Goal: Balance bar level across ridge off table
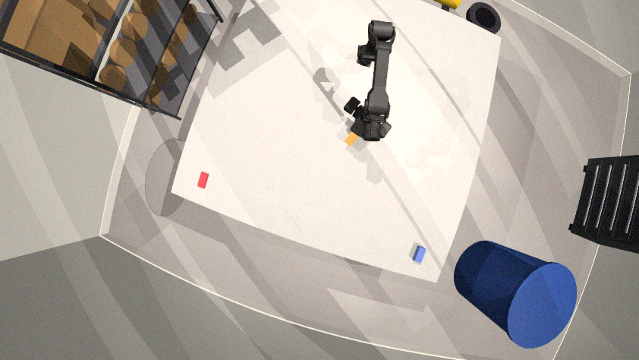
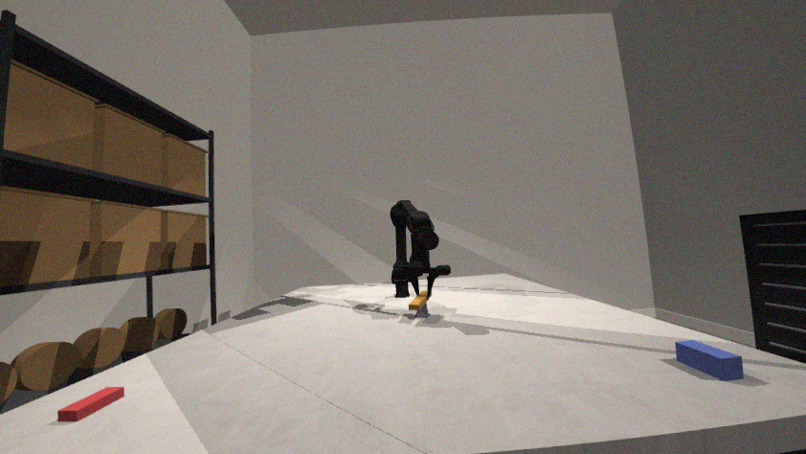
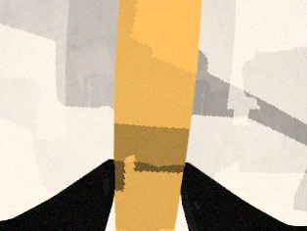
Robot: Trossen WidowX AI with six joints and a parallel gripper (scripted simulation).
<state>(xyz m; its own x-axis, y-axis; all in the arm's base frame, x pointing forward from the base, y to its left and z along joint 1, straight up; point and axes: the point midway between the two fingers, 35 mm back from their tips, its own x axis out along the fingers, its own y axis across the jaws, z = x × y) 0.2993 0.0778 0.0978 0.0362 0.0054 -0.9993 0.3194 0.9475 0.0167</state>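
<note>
The orange bar (image 1: 350,139) (image 2: 417,303) (image 3: 155,93) is between the fingers of my gripper (image 2: 424,293) (image 3: 149,167), which is shut on it. In the wrist view the bar runs from the top edge to the bottom edge, with one black fingertip on each side. In the exterior view the bar looks about level and is above the table. A small blue-grey ridge (image 2: 424,311) shows just under the bar. I cannot tell whether the bar touches it. In the top view the arm hides the fingertips and most of the bar, and I cannot make out the ridge.
A red block (image 1: 203,179) (image 2: 91,403) lies near the table's front left corner. A blue block (image 1: 419,254) (image 2: 708,359) lies near the front right corner. Both are far from the gripper. Shelves, a blue barrel (image 1: 514,292) and a black cabinet (image 2: 778,287) stand off the table.
</note>
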